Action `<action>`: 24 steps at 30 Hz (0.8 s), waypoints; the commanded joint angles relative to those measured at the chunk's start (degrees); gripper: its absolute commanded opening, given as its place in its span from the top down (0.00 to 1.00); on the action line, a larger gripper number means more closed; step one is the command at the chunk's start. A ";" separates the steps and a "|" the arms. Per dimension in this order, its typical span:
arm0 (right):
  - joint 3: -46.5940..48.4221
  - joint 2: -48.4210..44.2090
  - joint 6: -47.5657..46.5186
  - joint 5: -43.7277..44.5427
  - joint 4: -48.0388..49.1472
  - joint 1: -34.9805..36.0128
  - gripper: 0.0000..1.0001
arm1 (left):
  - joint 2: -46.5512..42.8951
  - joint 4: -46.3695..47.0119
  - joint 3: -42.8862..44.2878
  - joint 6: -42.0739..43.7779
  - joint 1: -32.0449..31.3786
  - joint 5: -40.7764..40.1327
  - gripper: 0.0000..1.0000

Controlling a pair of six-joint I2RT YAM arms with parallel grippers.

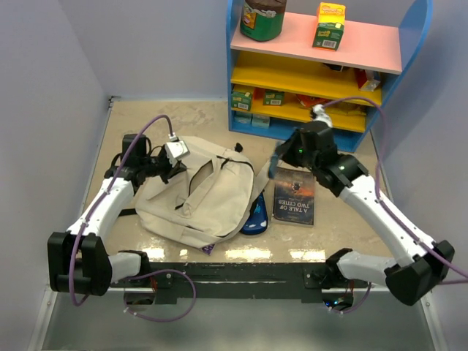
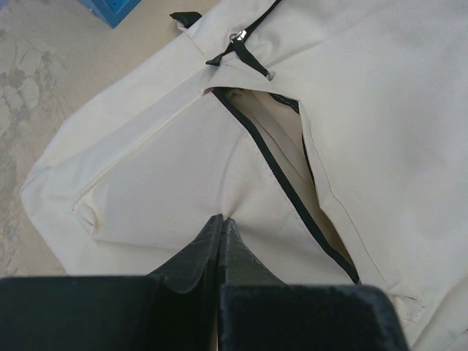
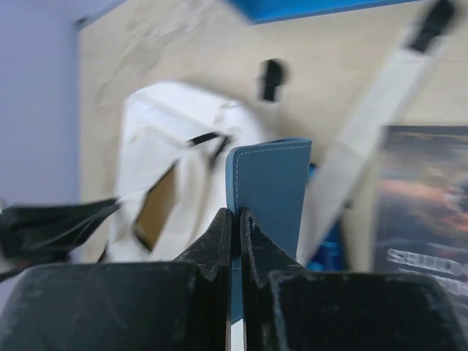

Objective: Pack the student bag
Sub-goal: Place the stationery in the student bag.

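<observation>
Left of the table's middle, the student bag [image 1: 191,199] is lying flat, its zip opening gaping. I am watching the left gripper [image 2: 221,220] pinching the canvas beside that opening. Near the book [image 1: 294,196], the right gripper [image 3: 238,216] is clamping a thin blue cover [image 3: 269,186], holding it upright.

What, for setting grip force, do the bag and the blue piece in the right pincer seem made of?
The bag: soft matte beige cloth, likely canvas; creased, stitched seams. The blue piece: thin stiff smooth sheet, white edge stitching, perhaps faux leather; blurred.
</observation>
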 commanded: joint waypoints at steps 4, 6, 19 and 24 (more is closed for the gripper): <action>5.54 8.97 2.29 -13.58 24.86 12.70 1.00 | -0.01 2.68 2.92 -0.67 0.49 1.51 1.00; 3.35 11.51 3.61 -16.04 33.65 14.90 1.00 | -0.01 2.77 2.84 -0.85 0.40 1.42 1.00; -11.95 25.49 9.68 -23.35 65.22 18.25 1.00 | 0.08 1.98 2.57 -0.58 0.49 1.16 1.00; -15.03 29.53 10.47 -22.91 68.21 18.34 1.00 | 0.16 1.71 2.57 -0.32 0.49 0.98 1.00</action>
